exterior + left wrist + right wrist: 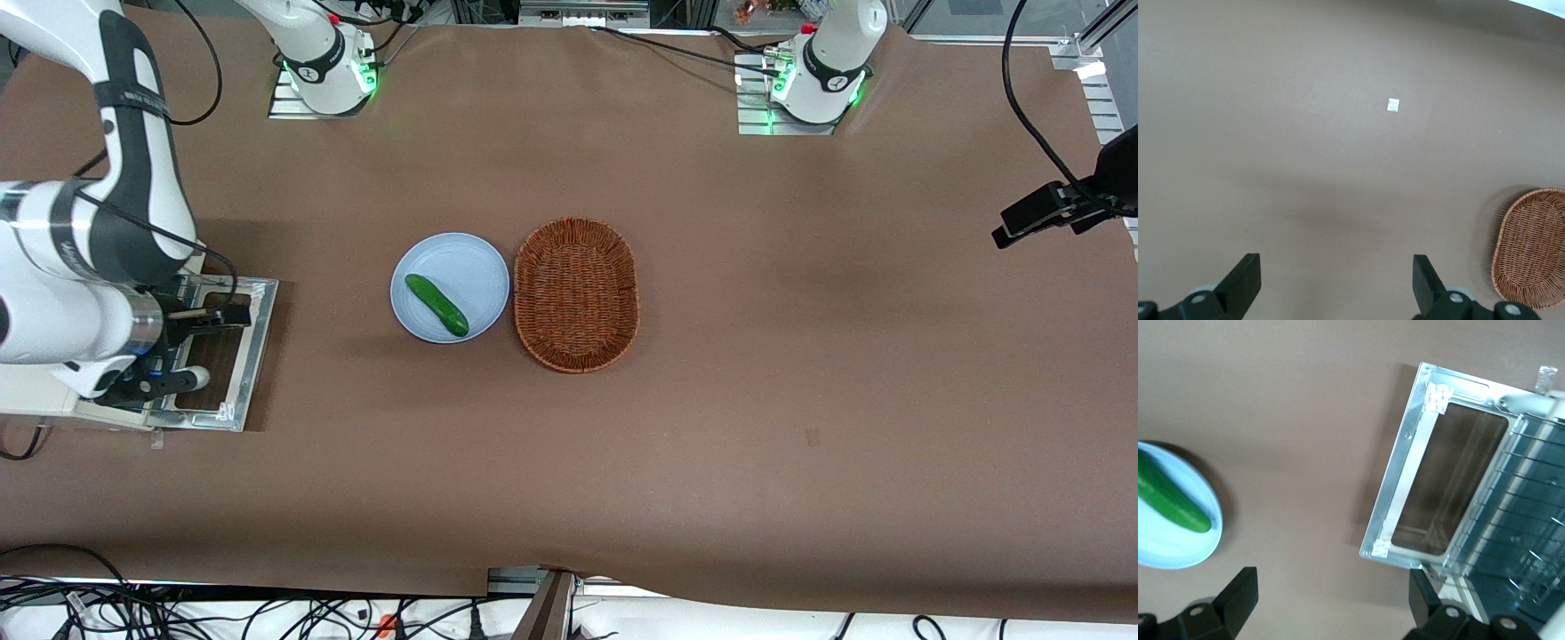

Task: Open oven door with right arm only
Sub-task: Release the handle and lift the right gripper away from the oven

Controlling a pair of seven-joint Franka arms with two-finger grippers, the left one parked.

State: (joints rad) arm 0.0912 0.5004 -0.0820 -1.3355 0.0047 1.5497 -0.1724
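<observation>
The oven door is swung down and lies flat on the table in front of the cream-white oven, at the working arm's end of the table. Its silver frame and dark window also show in the right wrist view, with the wire rack inside the oven. The bar handle is hidden. The right arm reaches over the oven. Its gripper hovers above the lowered door, open and empty; in the wrist view the fingers stand wide apart with one beside the door's corner.
A light blue plate holding a green cucumber sits mid-table and also shows in the right wrist view. A brown wicker basket stands beside it, toward the parked arm. The parked arm's black gripper overhangs its end of the table.
</observation>
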